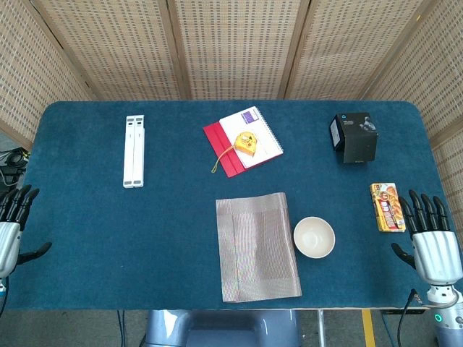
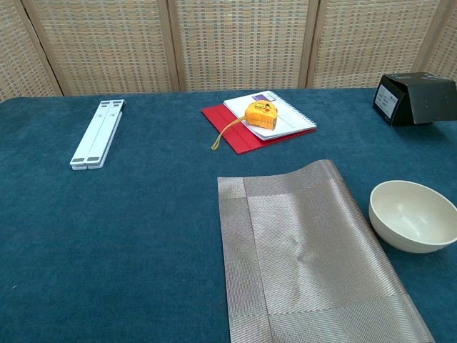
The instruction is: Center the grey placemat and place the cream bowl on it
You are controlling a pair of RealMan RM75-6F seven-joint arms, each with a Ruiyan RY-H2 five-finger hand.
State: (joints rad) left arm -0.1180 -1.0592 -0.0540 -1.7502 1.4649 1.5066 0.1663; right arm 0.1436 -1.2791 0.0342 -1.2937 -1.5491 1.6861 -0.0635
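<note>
Fingers spread and holding nothing on both sides: the left hand [image 1: 13,224] hangs off the table's left edge, the right hand [image 1: 432,242] sits at the right edge near the front corner. Along the front edge of the blue table [image 1: 108,238] lies the grey placemat [image 1: 257,246], the cream bowl [image 1: 314,237] upright just beside its right side, seemingly not touching

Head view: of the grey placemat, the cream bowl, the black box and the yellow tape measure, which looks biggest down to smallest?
1. grey placemat
2. cream bowl and black box: they look alike in size, so I won't rank them.
3. yellow tape measure
</note>
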